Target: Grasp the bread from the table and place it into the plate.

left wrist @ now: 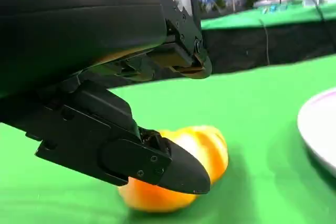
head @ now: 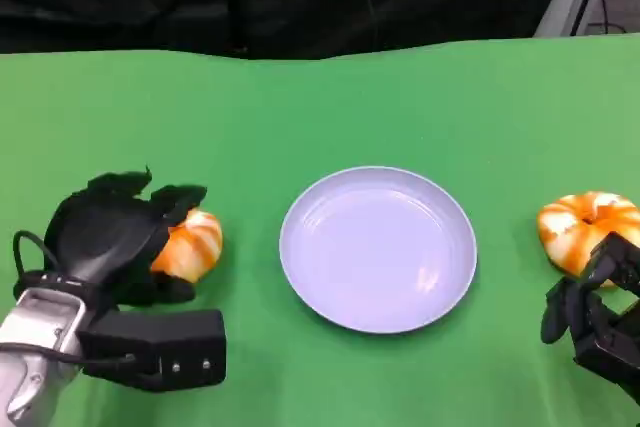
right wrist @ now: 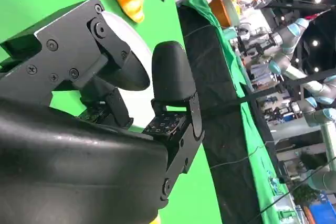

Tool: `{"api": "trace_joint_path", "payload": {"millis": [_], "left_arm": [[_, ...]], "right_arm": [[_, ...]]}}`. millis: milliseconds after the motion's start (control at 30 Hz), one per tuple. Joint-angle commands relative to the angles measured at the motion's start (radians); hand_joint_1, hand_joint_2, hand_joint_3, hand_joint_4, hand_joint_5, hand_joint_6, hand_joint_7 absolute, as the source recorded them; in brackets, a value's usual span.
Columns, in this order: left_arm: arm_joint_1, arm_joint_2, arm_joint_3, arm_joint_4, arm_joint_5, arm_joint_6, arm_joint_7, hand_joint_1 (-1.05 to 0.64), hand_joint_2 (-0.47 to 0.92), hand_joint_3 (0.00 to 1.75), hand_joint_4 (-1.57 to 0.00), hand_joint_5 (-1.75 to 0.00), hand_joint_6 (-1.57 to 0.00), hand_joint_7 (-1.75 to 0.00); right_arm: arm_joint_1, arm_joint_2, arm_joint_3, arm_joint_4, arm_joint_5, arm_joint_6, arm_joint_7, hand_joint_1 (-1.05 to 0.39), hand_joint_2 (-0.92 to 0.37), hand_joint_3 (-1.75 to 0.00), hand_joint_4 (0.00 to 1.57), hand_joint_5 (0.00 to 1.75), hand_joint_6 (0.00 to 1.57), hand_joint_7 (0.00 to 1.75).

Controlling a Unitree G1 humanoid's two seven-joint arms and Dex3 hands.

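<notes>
Left hand (head: 120, 237) has its fingers open near one bread (head: 190, 245) lying on the green table (head: 400, 107) left of the plate (head: 378, 248); right hand (head: 600, 307), fingers apart and holding nothing, sits beside a second bread (head: 580, 227).

The head view is bright and even, with light coming from above. The green table (head: 400, 97) looks flat and soft. The plate (head: 378, 249) has a pale shine at about 4 o'clock on its rim. A soft shadow lies under the left hand (head: 110, 232). The back at 12 o'clock is very dark. In the left wrist view the bread (left wrist: 205, 150) is a bit blurry, and the far room looks fuzzy. The right wrist view has small bright lamps at 2 o'clock, maybe with some glare.
</notes>
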Motion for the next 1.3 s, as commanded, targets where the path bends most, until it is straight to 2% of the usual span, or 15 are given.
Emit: {"api": "trace_joint_path", "payload": {"millis": [33, 567, 700, 1300], "left_arm": [[-0.023, 0.028, -0.02, 0.066, -0.026, 0.01, 0.0, -0.89, 0.92, 0.09, -0.44, -0.01, -0.51, 0.0], [-0.052, 0.029, -0.069, 0.15, -0.068, 0.021, 0.019, -0.89, 0.92, 0.11, -0.44, 0.0, -0.5, 0.0], [-0.088, 0.01, -0.096, 0.239, -0.074, 0.031, 0.015, -0.87, 0.92, 0.14, -0.45, -0.01, -0.5, 0.0], [-0.141, -0.003, -0.137, 0.336, -0.12, -0.002, 0.052, -0.83, 0.92, 0.16, -0.46, -0.01, -0.52, 0.0]], "right_arm": [[0.002, -0.01, -0.008, -0.009, 0.006, -0.002, -0.002, -0.03, -0.45, -1.4, 0.91, 1.75, 0.77, 1.65], [0.006, -0.01, -0.009, -0.016, 0.006, -0.002, -0.002, -0.03, -0.46, -1.39, 0.9, 1.75, 0.78, 1.64], [0.007, -0.009, -0.01, -0.016, 0.008, -0.004, 0.0, -0.03, -0.46, -1.39, 0.91, 1.75, 0.78, 1.64], [0.008, -0.015, -0.012, -0.014, 0.009, -0.001, 0.006, -0.03, -0.46, -1.39, 0.9, 1.75, 0.78, 1.64]]}}
